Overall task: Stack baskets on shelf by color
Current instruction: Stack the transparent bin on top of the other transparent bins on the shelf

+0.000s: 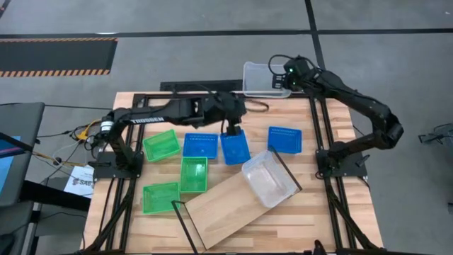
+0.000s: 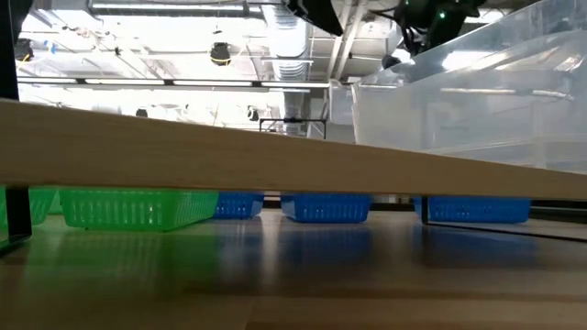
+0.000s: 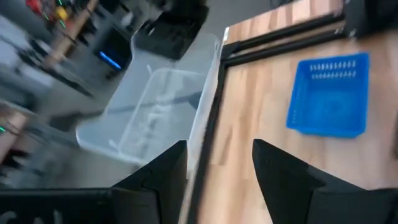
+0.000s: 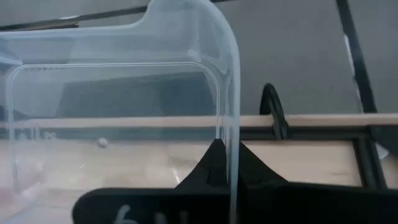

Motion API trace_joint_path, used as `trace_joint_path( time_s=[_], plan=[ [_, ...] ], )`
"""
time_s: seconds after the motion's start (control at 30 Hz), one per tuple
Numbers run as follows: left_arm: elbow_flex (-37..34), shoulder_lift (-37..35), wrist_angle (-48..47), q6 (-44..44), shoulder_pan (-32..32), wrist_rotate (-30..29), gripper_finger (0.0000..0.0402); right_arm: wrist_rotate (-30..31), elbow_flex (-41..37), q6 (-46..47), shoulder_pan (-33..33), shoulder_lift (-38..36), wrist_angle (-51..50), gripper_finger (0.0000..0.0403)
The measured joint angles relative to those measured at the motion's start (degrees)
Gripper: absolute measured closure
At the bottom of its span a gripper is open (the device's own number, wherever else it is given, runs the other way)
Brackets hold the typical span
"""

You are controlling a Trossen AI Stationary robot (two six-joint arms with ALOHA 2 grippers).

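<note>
Right wrist view: right gripper [image 4: 225,163] pinched shut on clear basket [image 4: 118,106] rim, tabletop's far edge. Probably next: carrying over to shelf [image 1: 233,202], nesting into other clear basket [image 1: 269,178].

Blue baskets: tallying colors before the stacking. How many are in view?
3, all on the table behind the shelf: one left, one under the left gripper, one right. None seems hidden.

three green baskets [image 1: 161,144], three blue baskets [image 1: 200,144], two clear baskets [image 1: 270,178], one shelf [image 1: 230,205]

Bright overhead lighting, left wrist view blurred
</note>
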Motion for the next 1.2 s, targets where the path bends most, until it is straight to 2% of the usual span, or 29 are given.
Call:
trace_joint_path(
  time_s=[0.17,0.23,0.53,0.63,0.8,1.1,1.2],
  plan=[
    [0.02,2.25,4.92,6.80,-2.57,-5.83,0.0220,0.42,1.48,-0.86,2.69,1.19,0.34,0.0401],
    [0.02,2.65,5.32,9.05,-2.83,-6.35,0.0212,1.17,1.53,-0.84,3.98,1.42,0.59,0.0401],
    [0.02,7.00,5.36,9.74,-1.37,-7.46,0.0193,2.25,1.51,-1.32,8.31,1.24,4.11,0.0401],
    [0.05,7.93,6.30,9.85,-1.10,-10.36,0.0193,2.31,1.51,-2.28,9.21,1.24,4.22,0.0400],
    [0.13,8.02,6.50,9.54,-0.24,-7.66,0.0193,2.51,1.51,-3.00,11.42,1.24,5.27,0.0400],
    [0.11,9.35,1.95,7.70,1.63,-7.23,0.0194,3.60,4.18,-6.62,15.68,1.26,6.74,0.0400],
    [0.11,9.31,1.76,7.68,1.88,-8.35,0.0210,4.46,5.68,-7.52,16.52,1.28,6.24,0.0398]
  ],
)
